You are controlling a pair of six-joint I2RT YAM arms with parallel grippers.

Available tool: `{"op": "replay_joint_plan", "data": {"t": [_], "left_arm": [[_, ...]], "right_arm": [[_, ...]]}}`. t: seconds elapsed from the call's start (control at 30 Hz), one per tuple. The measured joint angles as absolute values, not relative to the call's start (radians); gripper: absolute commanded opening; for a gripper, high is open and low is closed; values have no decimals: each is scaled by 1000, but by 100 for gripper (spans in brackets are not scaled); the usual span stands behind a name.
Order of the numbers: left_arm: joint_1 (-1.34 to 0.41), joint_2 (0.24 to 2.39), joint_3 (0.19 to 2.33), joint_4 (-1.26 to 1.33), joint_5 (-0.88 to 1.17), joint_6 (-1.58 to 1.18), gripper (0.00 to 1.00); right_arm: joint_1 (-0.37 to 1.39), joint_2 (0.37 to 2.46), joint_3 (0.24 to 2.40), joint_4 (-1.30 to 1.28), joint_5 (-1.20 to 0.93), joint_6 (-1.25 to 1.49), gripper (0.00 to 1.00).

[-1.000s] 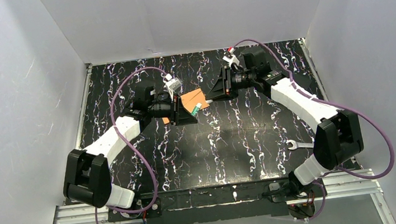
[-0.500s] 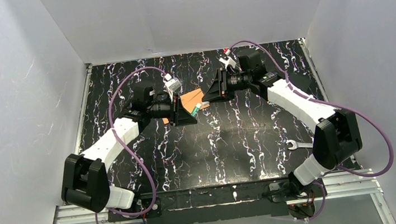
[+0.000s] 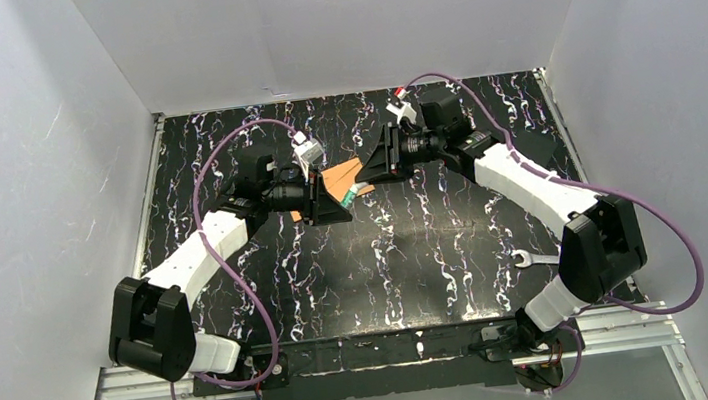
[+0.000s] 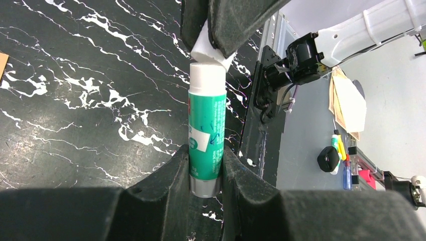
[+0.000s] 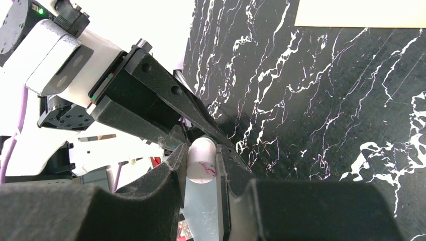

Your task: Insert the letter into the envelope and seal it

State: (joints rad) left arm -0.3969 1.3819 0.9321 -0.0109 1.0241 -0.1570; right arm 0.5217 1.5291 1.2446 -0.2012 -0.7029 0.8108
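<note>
From above, both arms bend inward. The left gripper [image 3: 338, 200] and right gripper [image 3: 374, 172] meet tip to tip over the flat orange-brown kraft paper envelope [image 3: 345, 172], which is partly hidden beneath them.

Left wrist: the fingers pinch a green glue stick [image 4: 206, 135] that points straight out from them.

Right wrist: the fingers clamp the stick's white cap [image 5: 202, 159]. The kraft paper envelope [image 5: 361, 12] lies flat, well beyond.

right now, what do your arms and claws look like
The left arm and right arm have white shells with black joints and bases, and a purple cable loops along each. The left claw and right claw are black and wedge-shaped, each with two matte fingers.
</note>
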Motion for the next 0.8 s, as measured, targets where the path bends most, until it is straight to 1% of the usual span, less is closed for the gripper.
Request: {"op": "replay_joint_plan", "data": {"t": [0.23, 0.53, 0.8], "left_arm": [[-396, 1382, 941, -36, 1031, -127, 0], [-397, 1382, 1061, -343, 986, 168, 0], [-403, 1382, 1089, -485, 952, 368, 0]], "right_arm": [[531, 1542, 1245, -184, -722, 827, 15], [537, 1575, 1274, -238, -809, 773, 12], [569, 1618, 1300, -298, -857, 709, 8]]}}
